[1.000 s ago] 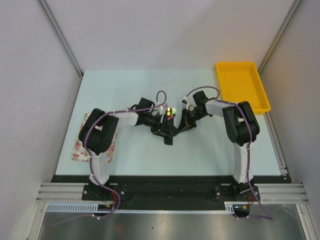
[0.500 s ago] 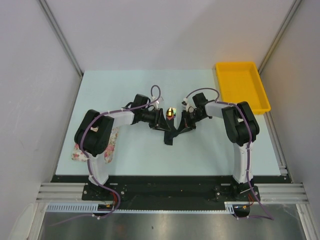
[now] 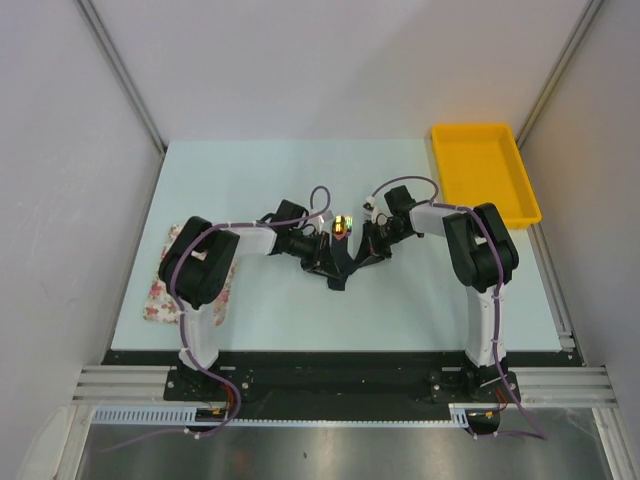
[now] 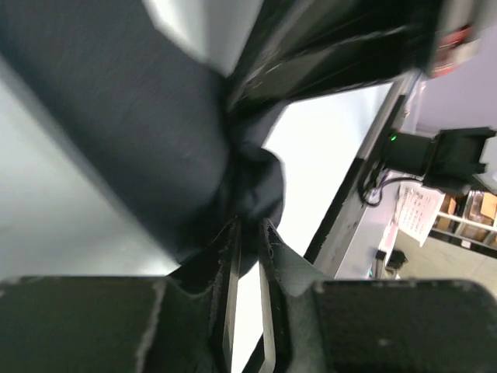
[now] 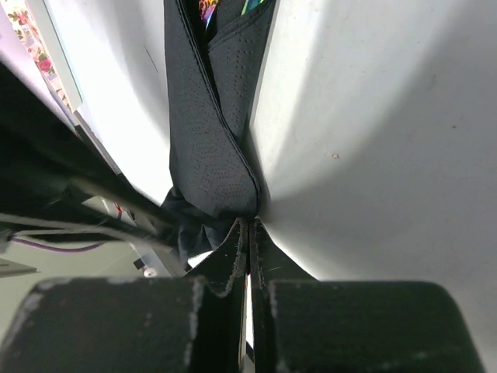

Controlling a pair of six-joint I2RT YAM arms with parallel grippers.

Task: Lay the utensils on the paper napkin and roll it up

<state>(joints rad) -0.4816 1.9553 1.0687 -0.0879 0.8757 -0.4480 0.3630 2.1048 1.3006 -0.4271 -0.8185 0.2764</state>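
The black paper napkin [image 3: 340, 268] is bunched between my two grippers at the table's middle, folded around the utensils. Their shiny gold-green ends [image 3: 342, 225] stick out at its far side. They also show in the right wrist view [image 5: 208, 9], tucked in the fold. My left gripper [image 3: 318, 254] holds the napkin's left part, and its nearly closed fingertips [image 4: 248, 227] pinch dark paper [image 4: 155, 116]. My right gripper [image 3: 369, 250] is shut tight [image 5: 248, 222] on the napkin's folded edge [image 5: 210, 148].
A pink-and-white floral mat [image 3: 160, 290] lies at the table's left edge, partly under the left arm. A yellow tray [image 3: 482, 170] stands at the back right. The table's front edge runs just ahead of the arm bases.
The left gripper swung toward the far side half a second ago, narrowing the napkin bundle. It has now come back nearer and slightly right, and the napkin is about as wide as before. The right gripper stayed put.
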